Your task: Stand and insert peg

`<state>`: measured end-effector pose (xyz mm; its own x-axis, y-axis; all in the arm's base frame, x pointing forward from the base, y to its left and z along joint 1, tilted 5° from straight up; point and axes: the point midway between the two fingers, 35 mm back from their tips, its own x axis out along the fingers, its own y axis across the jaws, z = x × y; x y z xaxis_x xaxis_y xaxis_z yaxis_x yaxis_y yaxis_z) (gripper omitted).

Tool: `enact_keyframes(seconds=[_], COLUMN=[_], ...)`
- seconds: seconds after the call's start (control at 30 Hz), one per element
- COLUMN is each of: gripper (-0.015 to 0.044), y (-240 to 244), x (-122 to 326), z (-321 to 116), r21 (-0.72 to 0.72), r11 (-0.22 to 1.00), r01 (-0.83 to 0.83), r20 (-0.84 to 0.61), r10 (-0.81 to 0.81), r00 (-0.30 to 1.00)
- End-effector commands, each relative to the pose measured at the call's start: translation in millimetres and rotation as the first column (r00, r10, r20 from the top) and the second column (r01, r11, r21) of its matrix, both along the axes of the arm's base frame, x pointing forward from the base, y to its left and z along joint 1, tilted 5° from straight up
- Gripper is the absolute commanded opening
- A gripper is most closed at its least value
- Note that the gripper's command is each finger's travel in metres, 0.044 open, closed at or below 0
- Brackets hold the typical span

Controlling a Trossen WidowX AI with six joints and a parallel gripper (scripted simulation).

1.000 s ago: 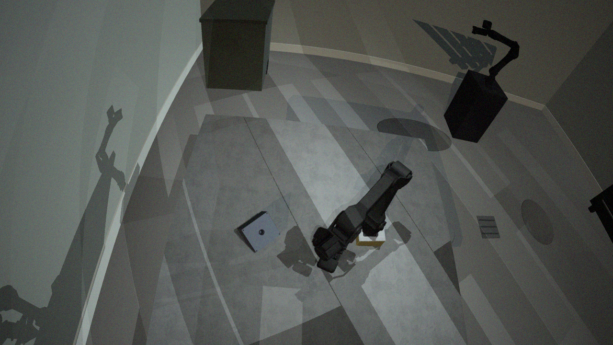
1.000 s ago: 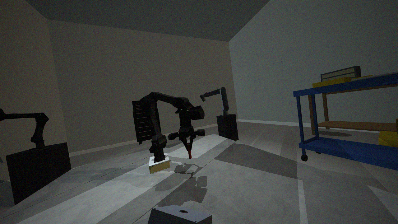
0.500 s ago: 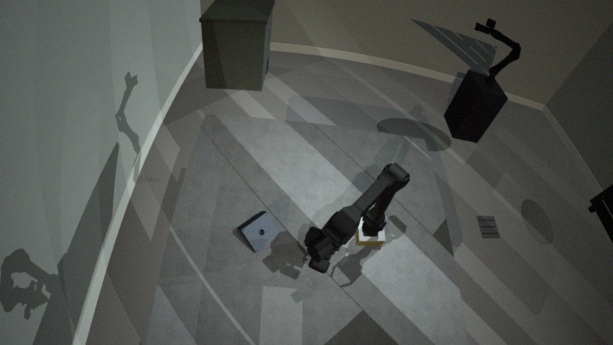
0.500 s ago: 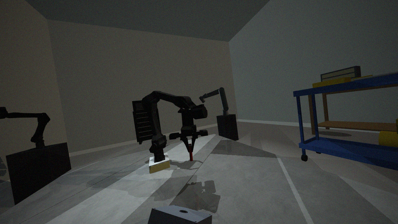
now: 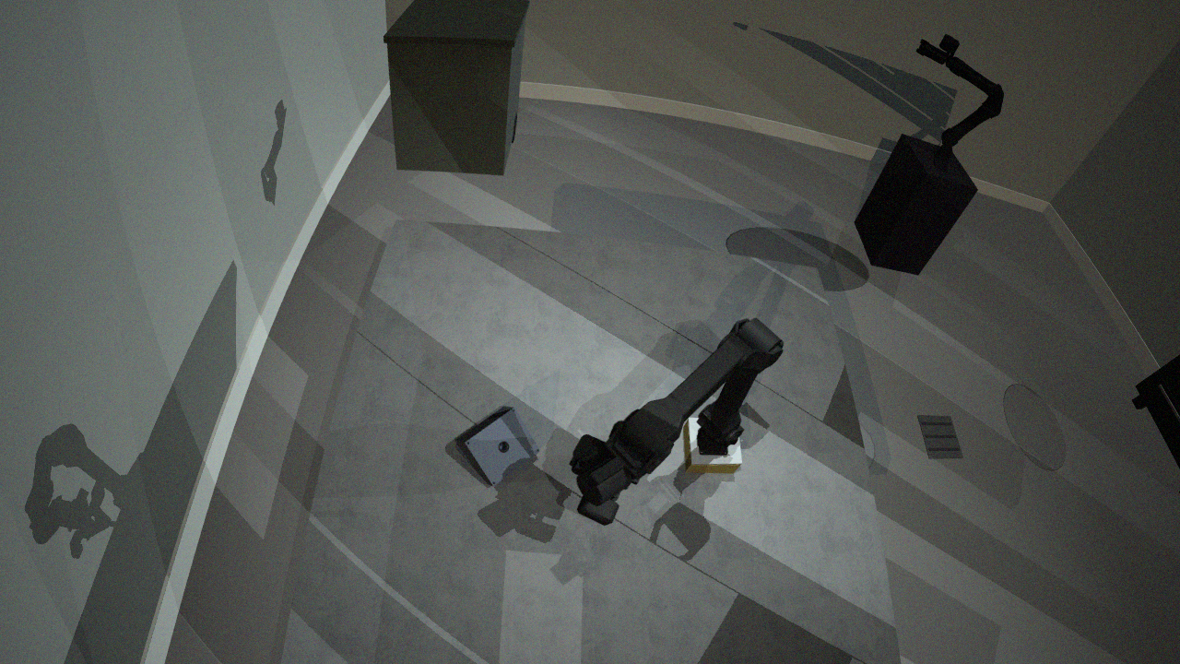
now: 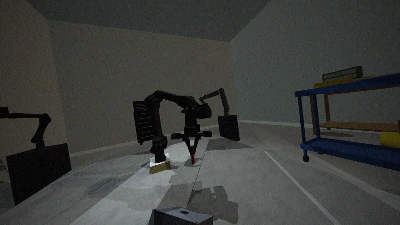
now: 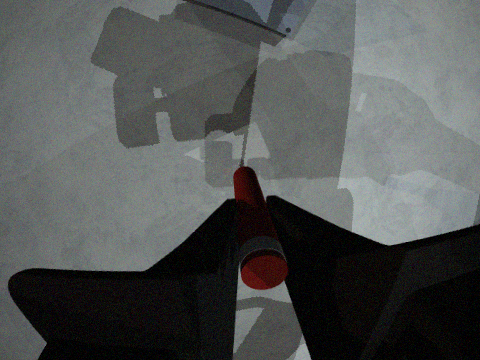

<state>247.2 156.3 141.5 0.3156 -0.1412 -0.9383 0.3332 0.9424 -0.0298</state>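
Observation:
My gripper [image 6: 192, 152] [image 7: 251, 207] is shut on the red peg [image 6: 192, 160] [image 7: 254, 215]. The peg points down, close to upright, with its plain end below the fingertips and appearing clear of the table. Its banded end is up between the fingers; the band [image 7: 261, 245] looks grey in the dim light. In the top view the arm hides the peg and fingertips. The sloped blue-grey panel [image 5: 488, 462] [image 6: 197, 217] [image 7: 240, 9] stands apart from the gripper, to its left in the top view. Its hole [image 5: 503, 446] [image 6: 184, 212] is empty.
The arm's base block [image 5: 713, 468] [image 6: 160, 168] with yellow sides stands to the right of the gripper in the top view. A dark cabinet [image 5: 452, 99], another arm on a black pedestal [image 5: 915, 206] and a blue cart [image 6: 349, 152] stand farther off. Shadows cross the table.

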Motion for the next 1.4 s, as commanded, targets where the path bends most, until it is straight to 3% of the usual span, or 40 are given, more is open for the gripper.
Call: enact_keyframes(seconds=[0.0, 1.37], gripper=[0.0, 0.0], y=[-1, -19], x=[10, 96], z=[1, 26], r21=[-0.029, -0.279], r11=[1.0, 0.96], r01=[-0.005, 0.004], r20=[0.02, 0.206], r10=[0.006, 0.056], r00=[1.0, 0.977])
